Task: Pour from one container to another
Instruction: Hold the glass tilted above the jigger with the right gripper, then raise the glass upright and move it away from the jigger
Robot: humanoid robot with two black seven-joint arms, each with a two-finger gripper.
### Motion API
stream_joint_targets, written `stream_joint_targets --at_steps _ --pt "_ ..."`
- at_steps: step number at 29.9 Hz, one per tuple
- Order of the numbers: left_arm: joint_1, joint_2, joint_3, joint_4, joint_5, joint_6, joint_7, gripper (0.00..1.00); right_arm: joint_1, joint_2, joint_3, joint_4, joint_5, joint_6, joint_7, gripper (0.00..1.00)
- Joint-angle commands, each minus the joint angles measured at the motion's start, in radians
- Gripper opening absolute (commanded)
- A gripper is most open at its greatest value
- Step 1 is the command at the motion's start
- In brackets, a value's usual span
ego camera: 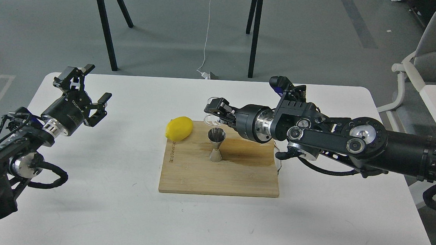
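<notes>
Left black two-finger gripper (87, 88) hovering over left tabletop (103, 206), jaws spread, holding nothing. Yellow oval lemon (179, 128) on far-left corner of bamboo cutting board (218, 175). Shiny steel hourglass jigger (216, 145) upright mid-board. Right black gripper (214, 109) clamped on small clear glass cup (212, 110), tilted just above jigger mouth.

The table (95, 206) is plain white. On it the cutting board (218, 175) is pale tan wood with a darker brown patch toward 3 o'clock and dark lettering along its 9 o'clock edge. The lemon (179, 128) is bright yellow. The jigger (215, 145) is shiny silver steel. The glass cup (212, 109) is clear and colourless. Both arms are black with silver joints. The floor is grey-green.
</notes>
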Motion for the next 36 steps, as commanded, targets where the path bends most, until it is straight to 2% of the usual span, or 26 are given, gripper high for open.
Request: stream_joint_targets --at_steps 1,36 --pt "0.000 0.001 0.000 0.001 0.000 0.000 0.000 0.99 -0.001 -0.012 -0.001 0.000 -0.009 0.019 0.000 0.41" --pt "0.000 -0.025 0.000 0.035 0.000 0.000 0.000 0.99 0.012 -0.015 -0.018 0.000 -0.130 0.010 0.011 0.41"
